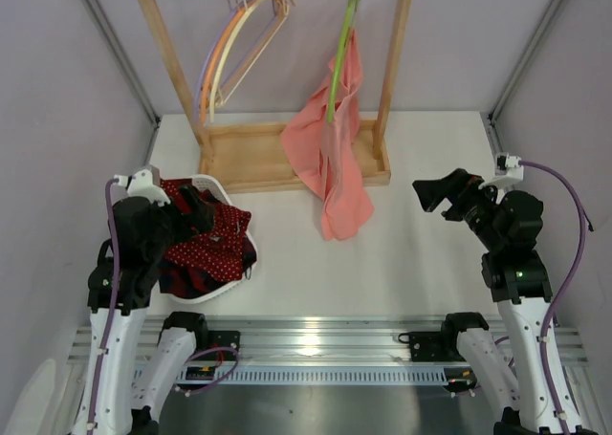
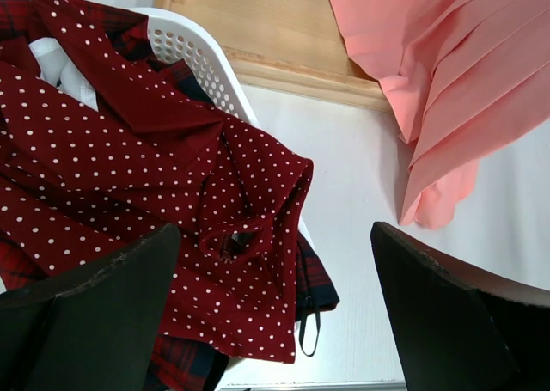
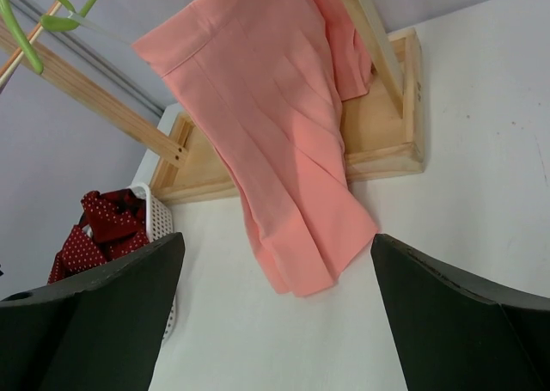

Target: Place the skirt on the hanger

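The dark-red polka-dot skirt (image 1: 215, 249) lies crumpled on top of a white basket (image 1: 226, 188) at the left of the table. It covers the left half of the left wrist view (image 2: 129, 168) and shows small in the right wrist view (image 3: 84, 249). My left gripper (image 1: 196, 208) hovers just above the skirt, open and empty (image 2: 275, 229). The cream hanger (image 1: 222, 72) hangs by its metal hook on the wooden rack's top bar, at the back left. My right gripper (image 1: 432, 192) is open and empty (image 3: 277, 238), raised over the right side of the table.
A red-black plaid garment (image 2: 314, 281) lies under the skirt in the basket (image 2: 202, 60). Orange and lilac hangers hang beside the cream one. A salmon-pink cloth (image 1: 335, 158) hangs from a lime-green hanger (image 1: 341, 53) down onto the rack's wooden base (image 1: 244, 153).
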Robot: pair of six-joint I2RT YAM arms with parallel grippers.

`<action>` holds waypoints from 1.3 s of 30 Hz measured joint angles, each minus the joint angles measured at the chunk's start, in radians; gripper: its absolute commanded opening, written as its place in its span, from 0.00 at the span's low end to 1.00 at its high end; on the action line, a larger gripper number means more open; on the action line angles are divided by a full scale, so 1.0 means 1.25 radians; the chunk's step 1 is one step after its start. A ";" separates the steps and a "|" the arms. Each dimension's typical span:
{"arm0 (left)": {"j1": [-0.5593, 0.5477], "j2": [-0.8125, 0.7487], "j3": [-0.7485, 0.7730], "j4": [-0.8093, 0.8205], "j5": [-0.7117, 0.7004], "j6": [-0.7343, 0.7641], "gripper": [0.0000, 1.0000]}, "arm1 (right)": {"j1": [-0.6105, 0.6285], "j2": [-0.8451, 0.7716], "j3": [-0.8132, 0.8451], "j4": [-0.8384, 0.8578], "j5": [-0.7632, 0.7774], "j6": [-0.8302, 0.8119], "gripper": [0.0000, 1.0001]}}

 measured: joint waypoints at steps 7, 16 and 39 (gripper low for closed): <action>0.000 -0.030 0.000 -0.001 -0.016 0.012 1.00 | 0.000 -0.008 0.000 -0.005 -0.016 -0.007 0.99; 0.000 -0.031 0.009 -0.006 0.016 0.035 1.00 | 0.003 -0.016 -0.002 -0.005 -0.046 -0.021 0.99; 0.000 0.150 0.300 -0.049 0.034 0.099 0.94 | 0.122 0.011 -0.022 0.014 -0.105 -0.053 0.99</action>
